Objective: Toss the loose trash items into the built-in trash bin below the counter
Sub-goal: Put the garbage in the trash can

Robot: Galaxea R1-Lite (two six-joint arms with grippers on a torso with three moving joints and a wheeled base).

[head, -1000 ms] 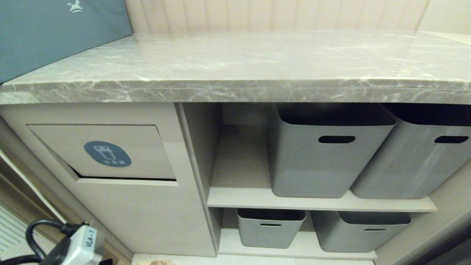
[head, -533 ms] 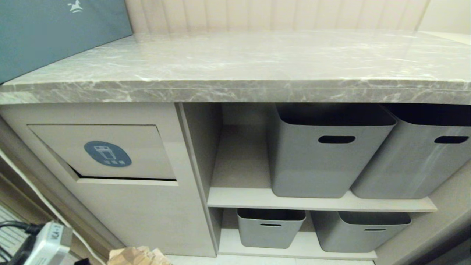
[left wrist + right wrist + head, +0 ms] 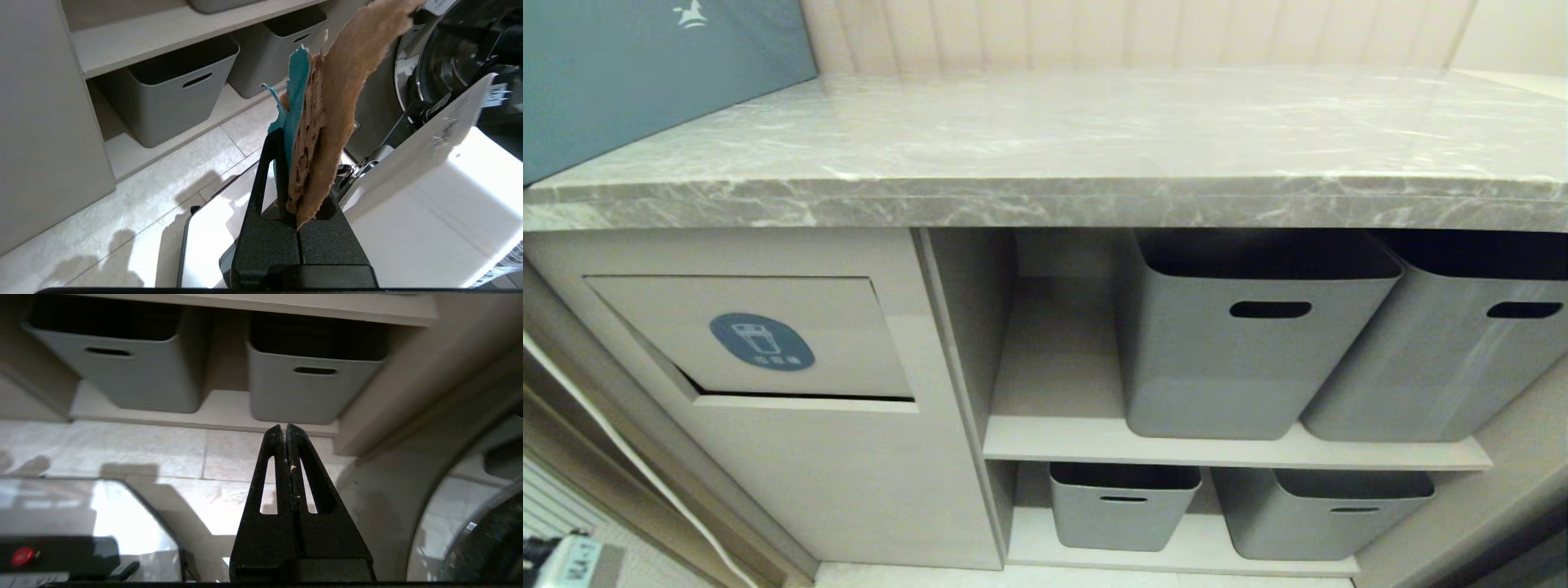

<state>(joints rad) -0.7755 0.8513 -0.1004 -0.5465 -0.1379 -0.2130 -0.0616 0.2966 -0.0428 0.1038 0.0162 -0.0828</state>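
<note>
My left gripper (image 3: 296, 141) is shut on a loose trash item (image 3: 347, 81), a torn tan cardboard strip with turquoise tape (image 3: 296, 94) on one side, standing up out of the jaws. It hangs low over the tiled floor, in front of the cabinet. In the head view only its wrist piece (image 3: 564, 563) shows, at the bottom left corner. The built-in trash bin (image 3: 752, 335) is a beige flap with a blue-grey oval sticker (image 3: 761, 341), under the left of the marble counter (image 3: 1045, 139). My right gripper (image 3: 284, 428) is shut and empty, low in front of the lower tubs.
Two large grey tubs (image 3: 1250, 335) (image 3: 1445, 343) fill the upper shelf, two smaller tubs (image 3: 1123, 502) (image 3: 1319, 510) the lower one. A teal box (image 3: 645, 73) lies on the counter's left end. My white base (image 3: 429, 204) sits close beside the left gripper.
The left wrist piece has slid left and down to the corner of the head view. The cardboard scrap seen at the bottom edge half a second ago has left that view.
</note>
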